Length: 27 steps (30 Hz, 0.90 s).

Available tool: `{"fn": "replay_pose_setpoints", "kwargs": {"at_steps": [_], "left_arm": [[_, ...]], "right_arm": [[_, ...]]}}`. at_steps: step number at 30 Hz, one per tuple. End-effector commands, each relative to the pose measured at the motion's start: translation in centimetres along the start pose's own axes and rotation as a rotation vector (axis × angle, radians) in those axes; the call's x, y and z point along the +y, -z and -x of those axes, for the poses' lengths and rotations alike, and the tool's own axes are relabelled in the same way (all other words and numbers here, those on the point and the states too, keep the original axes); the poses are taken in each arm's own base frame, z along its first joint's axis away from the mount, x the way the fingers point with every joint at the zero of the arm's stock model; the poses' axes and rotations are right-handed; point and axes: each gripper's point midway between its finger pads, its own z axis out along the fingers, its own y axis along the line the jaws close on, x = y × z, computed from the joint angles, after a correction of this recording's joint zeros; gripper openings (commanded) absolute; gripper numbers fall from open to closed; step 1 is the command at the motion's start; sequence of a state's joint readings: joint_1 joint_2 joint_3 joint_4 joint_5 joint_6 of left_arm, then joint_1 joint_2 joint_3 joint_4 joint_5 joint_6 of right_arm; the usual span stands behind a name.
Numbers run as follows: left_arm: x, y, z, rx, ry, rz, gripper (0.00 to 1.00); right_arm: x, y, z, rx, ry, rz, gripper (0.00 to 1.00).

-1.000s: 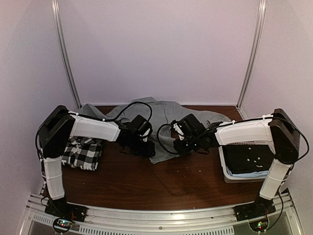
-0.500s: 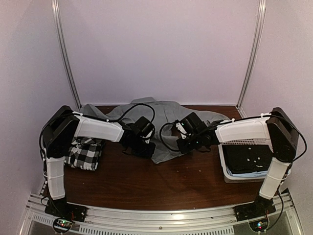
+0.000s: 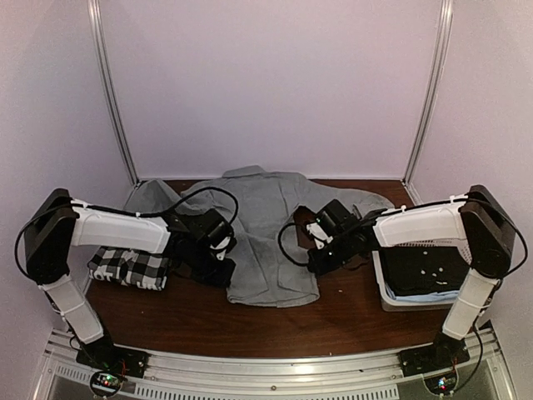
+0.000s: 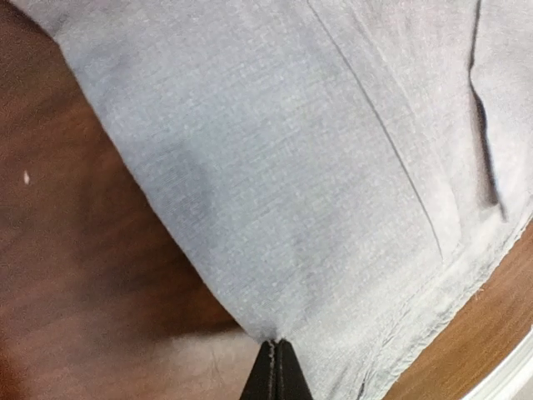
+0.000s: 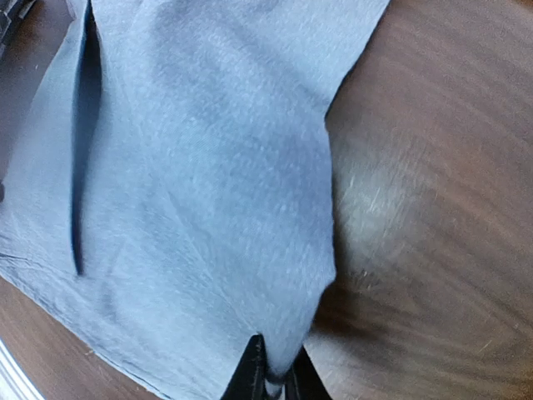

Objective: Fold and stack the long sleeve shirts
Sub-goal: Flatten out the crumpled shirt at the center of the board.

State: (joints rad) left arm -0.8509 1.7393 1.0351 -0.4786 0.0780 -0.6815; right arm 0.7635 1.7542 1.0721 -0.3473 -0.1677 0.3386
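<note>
Centre of tabletop point(image 3: 250, 321): grey shirt point(image 3: 266, 225) spread flat, collar toward far side. Left tool point(image 4: 277, 371) pinched tight on shirt's left edge near hem. Right tool point(image 5: 273, 377) clamped on shirt's right edge, fold of cloth in grip. Checked shirt point(image 3: 133, 267) folded, at left of tabletop. White basket point(image 3: 391, 302) at right, dark cloth point(image 3: 425, 271) inside.

the grey shirt point(image 3: 266, 225) is soft, matt woven cloth. the checked shirt point(image 3: 133, 265) is cloth too. the table point(image 3: 250, 321) is dark, smooth wood with a light shine. the basket point(image 3: 416, 304) is white plastic.
</note>
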Motion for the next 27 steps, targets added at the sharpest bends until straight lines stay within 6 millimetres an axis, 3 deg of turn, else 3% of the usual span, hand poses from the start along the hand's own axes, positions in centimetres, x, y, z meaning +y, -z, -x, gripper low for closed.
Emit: {"fn": "replay_pose_setpoints", "kwargs": {"at_steps": [1, 6, 10, 11, 13, 15, 19, 24, 27], "left_arm": [[1.1, 2.1, -3.6, 0.055, 0.016, -0.011, 0.0], [2.2, 2.8, -7.3, 0.108, 0.031, -0.03, 0.0], [3.4, 3.0, -9.0, 0.132, 0.048, -0.004, 0.0], [3.5, 3.4, -8.9, 0.12, 0.054, 0.003, 0.0], [3.7, 4.5, -8.1, 0.077, 0.064, 0.018, 0.17], [3.7, 5.9, -6.8, 0.02, 0.069, 0.036, 0.27], [2.5, 8.0, -4.6, -0.064, 0.075, 0.0, 0.32], [1.6, 8.6, -3.5, -0.121, 0.081, -0.049, 0.33], [0.9, 8.6, -2.6, -0.147, 0.069, -0.069, 0.36]], "right_arm": [[1.6, 1.1, -3.2, 0.071, -0.052, 0.073, 0.14], [2.2, 3.3, -3.3, 0.013, -0.061, 0.006, 0.29], [4.4, 4.6, -2.8, -0.037, -0.048, -0.026, 0.41], [5.3, 4.7, -2.8, -0.044, -0.04, -0.021, 0.43], [7.3, 4.4, -3.1, -0.036, -0.027, -0.009, 0.43], [9.2, 4.1, -3.3, -0.042, -0.003, -0.021, 0.46], [12.1, 2.7, -3.1, -0.044, -0.008, 0.002, 0.5], [12.9, 0.5, -0.9, -0.077, -0.028, -0.058, 0.64], [11.8, -0.6, 1.0, -0.111, -0.03, -0.16, 0.74]]}}
